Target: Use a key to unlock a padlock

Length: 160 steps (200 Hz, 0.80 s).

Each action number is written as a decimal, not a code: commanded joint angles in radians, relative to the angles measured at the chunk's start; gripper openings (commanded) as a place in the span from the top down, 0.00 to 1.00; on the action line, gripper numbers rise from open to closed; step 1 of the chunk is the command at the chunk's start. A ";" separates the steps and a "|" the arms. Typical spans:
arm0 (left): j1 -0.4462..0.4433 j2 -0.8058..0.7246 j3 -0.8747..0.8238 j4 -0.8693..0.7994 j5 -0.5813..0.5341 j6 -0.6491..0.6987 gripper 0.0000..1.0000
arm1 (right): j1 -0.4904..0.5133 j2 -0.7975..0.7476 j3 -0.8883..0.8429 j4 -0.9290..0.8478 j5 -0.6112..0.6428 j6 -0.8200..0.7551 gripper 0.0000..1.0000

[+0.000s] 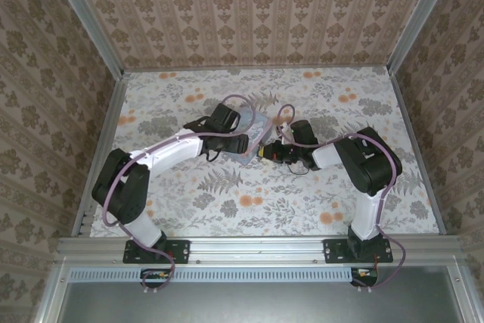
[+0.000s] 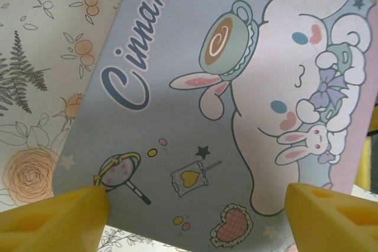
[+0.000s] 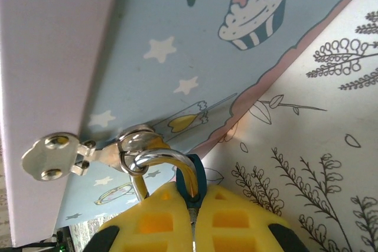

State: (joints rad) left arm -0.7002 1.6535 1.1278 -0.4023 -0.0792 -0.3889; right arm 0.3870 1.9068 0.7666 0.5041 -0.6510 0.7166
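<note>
Pale-blue tin [image 2: 177,116], white cartoon dog on lid, mid-table [image 1: 302,194]. My left gripper [image 2: 195,202] above lid: jaws spread wide, yellow fingertips [image 2: 65,216] over lid edges, nothing gripped. My right gripper [image 3: 192,196] just right of tin: jaws pressed together, pinching padlock [image 3: 195,175]. Padlock small, dark body, silver shackle through loop of tin's hasp [image 3: 77,154].

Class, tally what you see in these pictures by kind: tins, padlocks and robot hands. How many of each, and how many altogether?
Tins: 1, the pale-blue tin
Padlocks: 1, the padlock
Robot hands: 2, the left hand and the right hand
Total: 4
</note>
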 commanded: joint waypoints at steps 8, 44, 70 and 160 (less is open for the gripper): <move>-0.005 0.071 0.019 -0.166 -0.071 0.057 0.19 | -0.006 -0.011 0.001 -0.185 0.044 -0.015 1.00; -0.015 0.119 0.046 -0.203 -0.117 0.093 0.20 | -0.020 -0.027 0.017 -0.223 0.046 -0.026 1.00; -0.022 0.141 0.053 -0.208 -0.126 0.104 0.20 | -0.037 -0.031 0.020 -0.218 0.045 -0.009 1.00; -0.050 0.207 0.090 -0.240 -0.142 0.137 0.24 | -0.067 -0.044 0.080 -0.198 0.037 0.092 1.00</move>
State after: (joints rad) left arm -0.7467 1.7645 1.2552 -0.4870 -0.1791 -0.2909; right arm 0.3424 1.8835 0.8074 0.3996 -0.6624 0.7773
